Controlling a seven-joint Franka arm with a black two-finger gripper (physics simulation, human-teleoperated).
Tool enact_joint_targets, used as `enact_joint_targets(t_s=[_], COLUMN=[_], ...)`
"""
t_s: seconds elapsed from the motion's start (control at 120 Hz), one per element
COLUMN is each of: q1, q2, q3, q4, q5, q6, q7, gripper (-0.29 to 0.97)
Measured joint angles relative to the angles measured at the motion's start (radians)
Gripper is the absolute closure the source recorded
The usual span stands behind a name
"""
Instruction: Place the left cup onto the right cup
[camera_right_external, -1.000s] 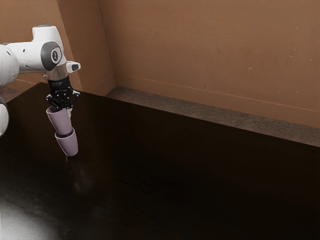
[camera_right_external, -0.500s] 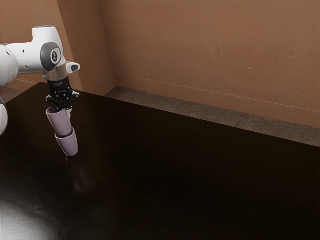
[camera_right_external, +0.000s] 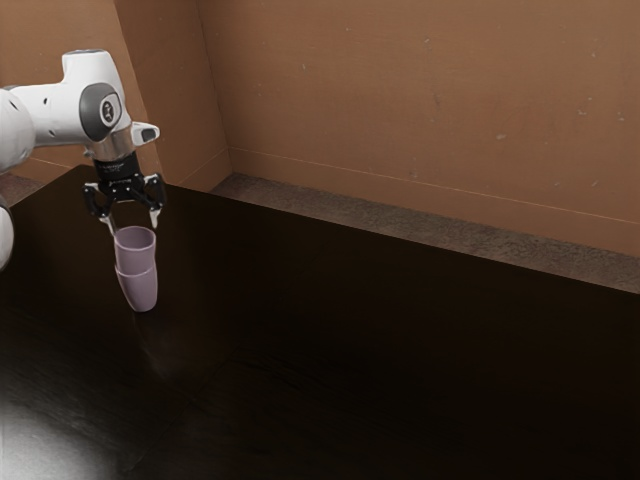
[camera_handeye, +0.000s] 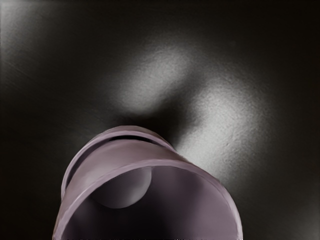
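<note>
1. A dark, glossy black wooden table (camera_right_external: 400, 350) spreads across the scene, its far edge running along the base of the wall.
2. A pale sheen lies on its near corner at the exterior view's left.
3. One pale purple tapered plastic cup (camera_right_external: 140, 292) stands directly on it, mouth up, toward the far side at the exterior view's left.
4. A faint reflection of the cup shows on the surface just in front of it.
</note>
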Motion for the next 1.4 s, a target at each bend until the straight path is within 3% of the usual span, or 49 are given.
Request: enact_joint_targets(t_s=[0.4,1.4], q1=[0.0,-0.013], q2=[-0.023,-0.078], q3=[0.0,0.002], q4=[0.0,0.005], q5=[0.005,0.03], q6=[-0.005,-0.026], q7=[0.002,0.005], gripper=[0.03,0.01])
